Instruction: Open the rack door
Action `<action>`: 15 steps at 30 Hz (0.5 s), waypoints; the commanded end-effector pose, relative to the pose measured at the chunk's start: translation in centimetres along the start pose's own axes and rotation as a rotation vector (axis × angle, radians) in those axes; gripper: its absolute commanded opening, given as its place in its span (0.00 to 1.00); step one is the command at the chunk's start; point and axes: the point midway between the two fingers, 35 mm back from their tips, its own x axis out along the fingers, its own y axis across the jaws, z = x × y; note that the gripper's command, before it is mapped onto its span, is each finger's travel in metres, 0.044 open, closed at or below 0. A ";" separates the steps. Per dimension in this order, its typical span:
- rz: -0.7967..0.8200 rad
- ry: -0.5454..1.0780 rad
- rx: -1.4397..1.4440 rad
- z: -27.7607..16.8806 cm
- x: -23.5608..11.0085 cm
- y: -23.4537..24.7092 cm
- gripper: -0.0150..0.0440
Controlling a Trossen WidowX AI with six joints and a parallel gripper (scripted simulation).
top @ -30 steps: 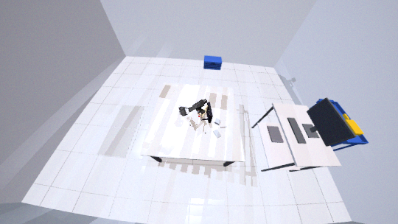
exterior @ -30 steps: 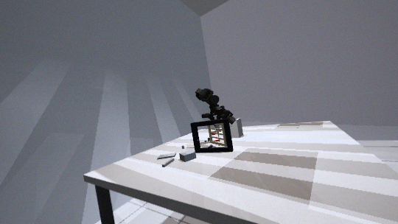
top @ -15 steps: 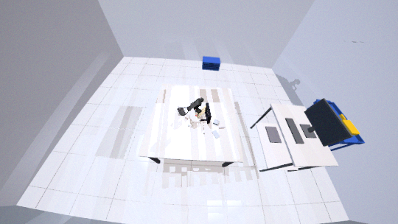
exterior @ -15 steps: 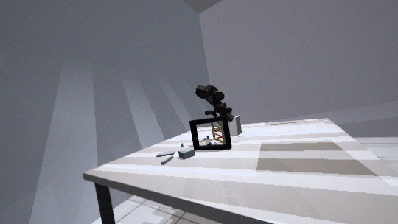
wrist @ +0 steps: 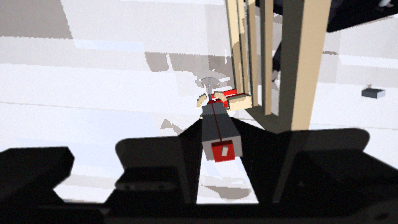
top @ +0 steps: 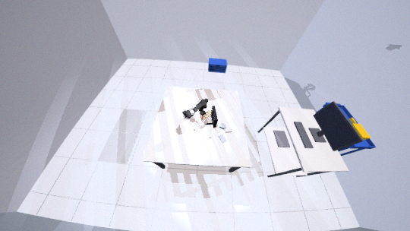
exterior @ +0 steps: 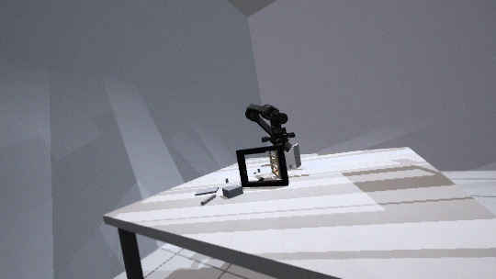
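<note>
On the white table (top: 197, 152) (exterior: 321, 229), the pale wooden slatted door (top: 206, 115) (exterior: 276, 162) (wrist: 309, 55) stands swung out from the black square frame (top: 215, 116) (exterior: 285, 172). The black gripper (wrist: 215, 121), reaching down, is clenched on the dark grey upright handle (wrist: 220, 125).

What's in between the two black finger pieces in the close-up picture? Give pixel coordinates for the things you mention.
The dark grey handle (wrist: 218, 124) with a red end sits between the gripper's fingers, as the wrist view shows.

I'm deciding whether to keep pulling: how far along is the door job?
Looks done: the slatted door stands swung away from the black frame. In hand: the gripper is shut on the dark handle. Left: confirm the opening passes 80 degrees, which I cannot tell, then release and withdraw.
</note>
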 end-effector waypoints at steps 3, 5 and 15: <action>-0.002 -0.007 0.092 0.3 0.0 1.1 0.30; -0.001 -0.007 0.122 0.4 0.0 1.6 0.30; 0.001 -0.008 0.266 1.1 0.0 3.9 0.30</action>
